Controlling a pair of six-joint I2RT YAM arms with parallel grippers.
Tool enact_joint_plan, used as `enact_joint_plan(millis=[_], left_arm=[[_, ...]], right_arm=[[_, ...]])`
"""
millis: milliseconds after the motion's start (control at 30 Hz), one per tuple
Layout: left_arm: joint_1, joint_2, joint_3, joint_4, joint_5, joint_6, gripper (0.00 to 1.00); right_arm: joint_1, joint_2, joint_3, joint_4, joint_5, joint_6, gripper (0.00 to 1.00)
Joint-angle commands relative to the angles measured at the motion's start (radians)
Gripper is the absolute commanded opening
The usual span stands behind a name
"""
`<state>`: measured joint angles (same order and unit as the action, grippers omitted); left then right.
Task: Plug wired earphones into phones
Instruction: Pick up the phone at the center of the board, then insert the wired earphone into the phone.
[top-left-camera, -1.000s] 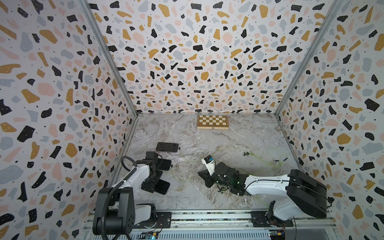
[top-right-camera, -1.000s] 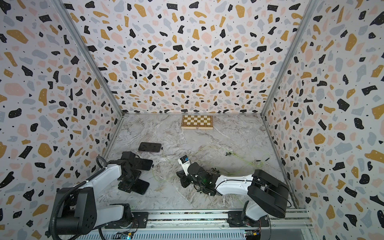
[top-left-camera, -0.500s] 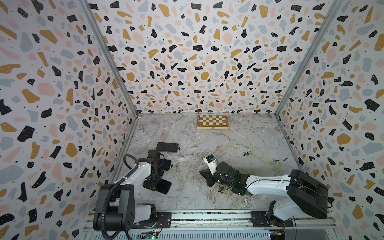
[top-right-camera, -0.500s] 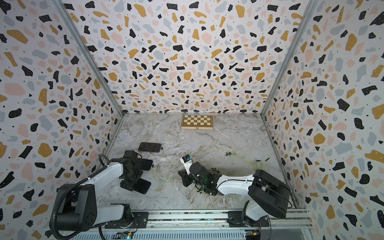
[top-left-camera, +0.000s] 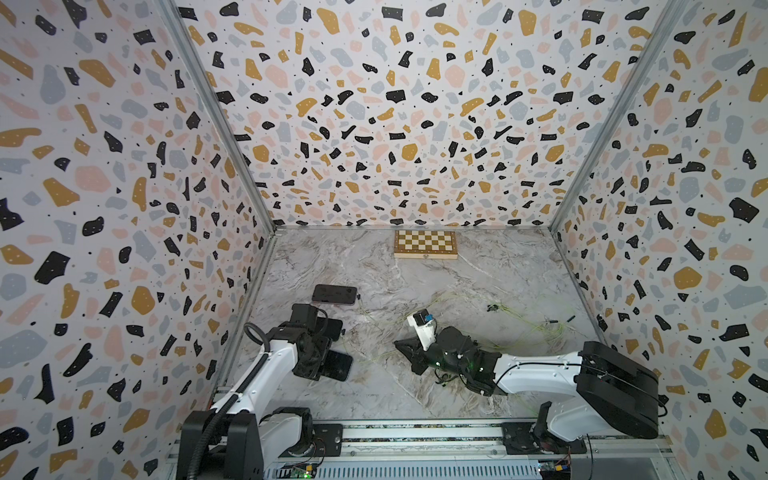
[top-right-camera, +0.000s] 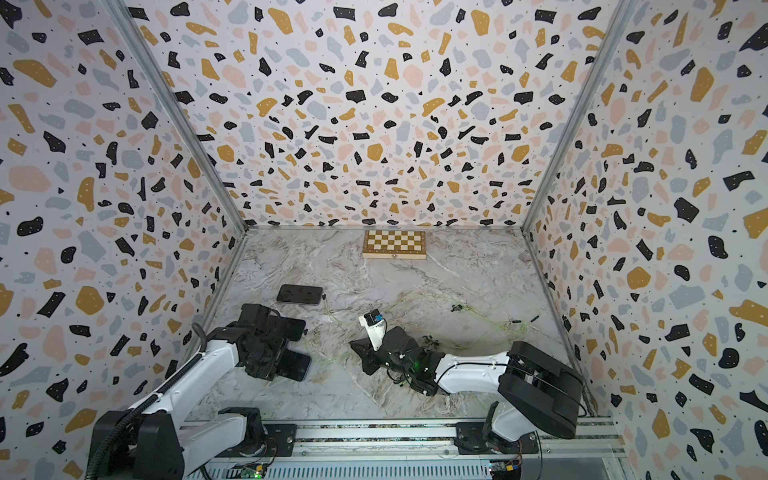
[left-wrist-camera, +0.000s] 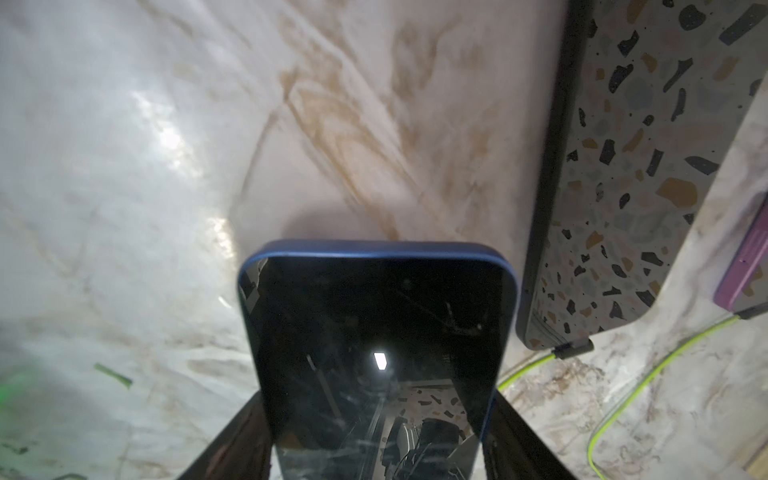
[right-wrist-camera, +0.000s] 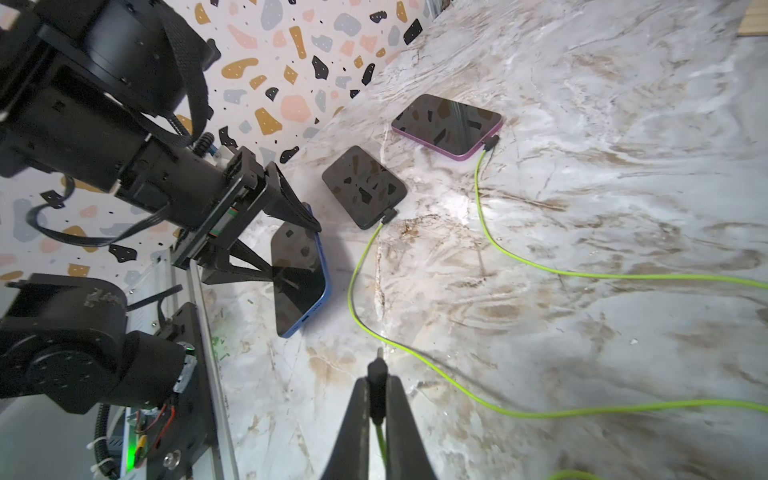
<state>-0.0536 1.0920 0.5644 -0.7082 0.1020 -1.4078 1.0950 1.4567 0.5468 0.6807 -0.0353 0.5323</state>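
Three phones are in a row, two lying on the marble desk (right-wrist-camera: 582, 208) and one held up off it, close to the left wall. Farthest out is the purple-edged phone (right-wrist-camera: 449, 124): flat, screen up, a black connector seated in its end, a yellow-green cable (right-wrist-camera: 540, 266) running off across the desk. In the middle is the black phone (right-wrist-camera: 363, 187), flat, likewise with a connector seated and its own green cable (right-wrist-camera: 353, 291) curving away. Nearest the robot base is the blue-edged phone (right-wrist-camera: 299, 286), screen up, port end bare (slot and speaker holes visible in the right wrist view, nothing in them). The left gripper (left-wrist-camera: 377, 397) straddles this phone at the end away from the port. Its fingers (left-wrist-camera: 241, 436) sit against both long edges, clamped on it. The phone is up off the desk. The right gripper (right-wrist-camera: 377, 380) is low over the desk, well apart from the bare port and aimed roughly toward it. Its fingers (right-wrist-camera: 357, 415) are closed together on a black plug (right-wrist-camera: 378, 365), metal tip sticking out ahead, green lead trailing back between them. In both top views, loose earphone cable (top-left-camera: 544, 332) lies in tangles over the right half of the desk; the small black ends there are too small to identify. The wooden chessboard box (top-left-camera: 426, 244) sits against the back wall, well apart from everything else.
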Motion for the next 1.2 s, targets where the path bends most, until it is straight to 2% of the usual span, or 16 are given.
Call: enact_joint_plan(millis=[0, 433, 600, 867, 1167], left_arm=[[-0.003, -0.037, 0.009, -0.017, 0.058, -0.026, 0.59], [-0.003, -0.228, 0.022, 0.022, 0.182, -0.139, 0.58], [-0.005, -0.295, 0.054, 0.001, 0.181, -0.2, 0.58], [-0.005, -0.398, 0.001, 0.122, 0.167, -0.393, 0.57], [-0.006, -0.422, 0.03, 0.138, 0.163, -0.431, 0.57]], right_arm=[[0.011, -0.016, -0.005, 0.071, -0.01, 0.018, 0.0], [0.0, 0.034, 0.011, 0.282, -0.072, 0.108, 0.0], [-0.008, 0.07, 0.02, 0.332, -0.109, 0.203, 0.0], [0.024, 0.149, 0.103, 0.333, -0.075, 0.28, 0.0], [0.049, 0.252, 0.197, 0.388, -0.061, 0.282, 0.0]])
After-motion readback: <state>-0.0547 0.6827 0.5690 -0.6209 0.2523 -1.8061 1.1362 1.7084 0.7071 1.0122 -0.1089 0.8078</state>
